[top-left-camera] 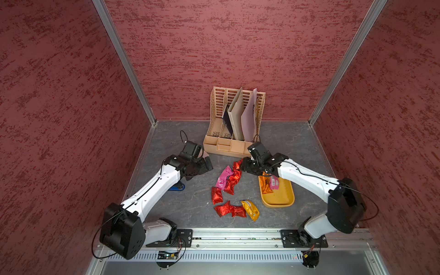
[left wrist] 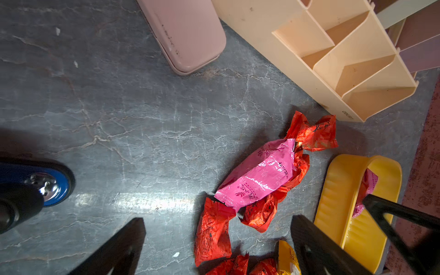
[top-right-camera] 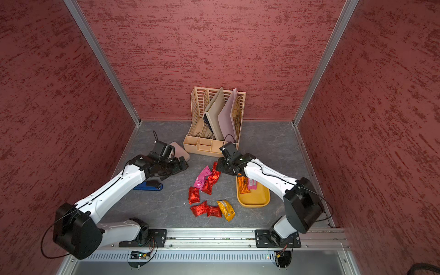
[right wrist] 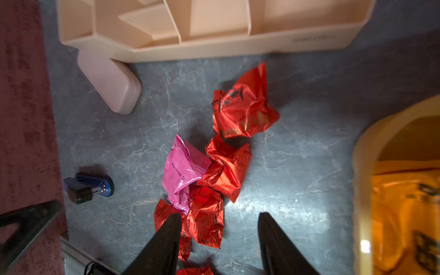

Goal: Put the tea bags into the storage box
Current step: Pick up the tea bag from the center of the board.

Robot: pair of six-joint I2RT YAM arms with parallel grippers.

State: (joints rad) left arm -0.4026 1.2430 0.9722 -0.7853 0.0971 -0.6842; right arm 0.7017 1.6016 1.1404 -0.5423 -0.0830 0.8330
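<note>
Right gripper [right wrist: 219, 215] hangs jaws apart, empty, over loose tea bags [top-left-camera: 228, 181] heaped on table [top-left-camera: 190, 202] just beside storage box [top-left-camera: 279, 198], so I'd drop straight down, pinch only the nearest red sachet [right wrist: 206, 221], not its pink neighbour [right wrist: 183, 171], and lift clear of the rim.

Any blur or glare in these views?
Right wrist view: blurred, worst on the storage box and file organiser. Left wrist view: sharp, a glare streak on the table, glints on the pink tea bag. Both top views: sharp, evenly lit.
</note>
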